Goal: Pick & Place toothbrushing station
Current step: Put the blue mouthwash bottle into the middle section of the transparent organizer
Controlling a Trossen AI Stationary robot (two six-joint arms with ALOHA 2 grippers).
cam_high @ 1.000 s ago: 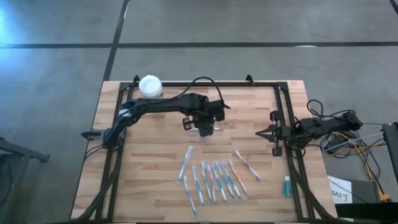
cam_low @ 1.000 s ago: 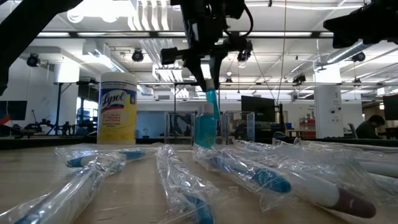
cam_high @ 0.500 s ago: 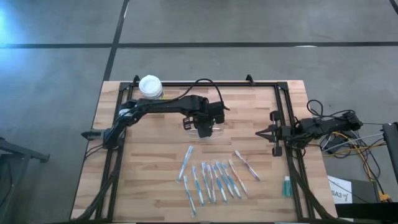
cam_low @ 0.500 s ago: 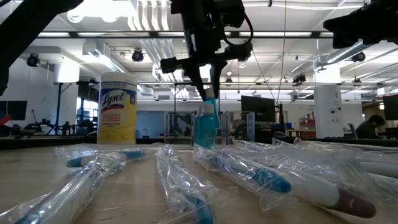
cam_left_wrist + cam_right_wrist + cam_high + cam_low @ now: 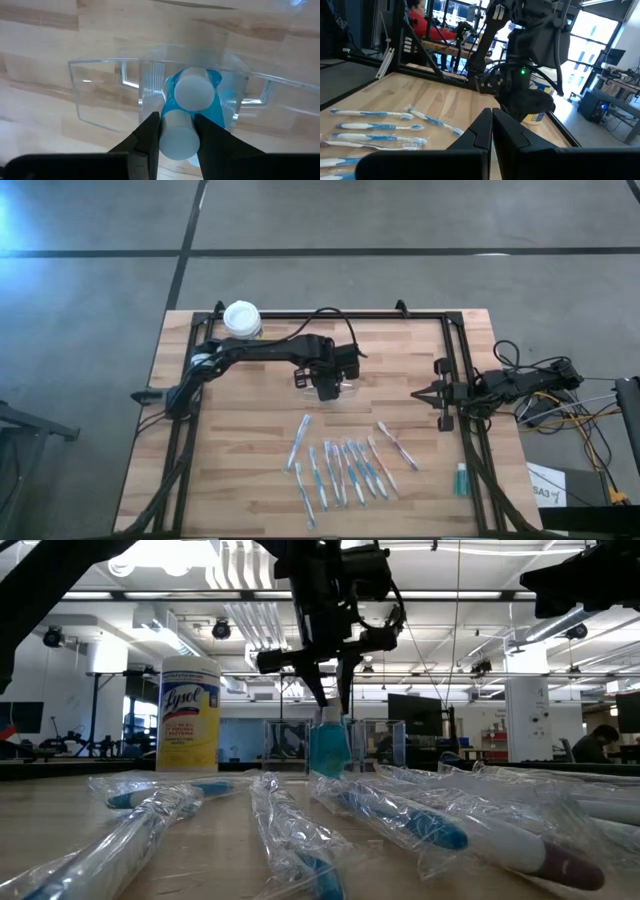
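I see the clear holder (image 5: 150, 95) standing on the desk (image 5: 250, 470) near its middle, just on the near side of the white-lidded yellow canister (image 5: 242, 320) and off toward the right arm's side of it. A small blue tube with a white cap (image 5: 187, 107) sits upright in it, and my left end effector (image 5: 176, 131) is directly above the holder with its fingers pinched on that cap (the grip is narrow, cap-width). Farther from the canister, toward the desk's front edge, the wrapped toothbrushes (image 5: 340, 465) lie in a loose row, well apart from the holder. My right end effector (image 5: 418, 393) waits at the desk's right edge, fingers pressed fully together and holding nothing.
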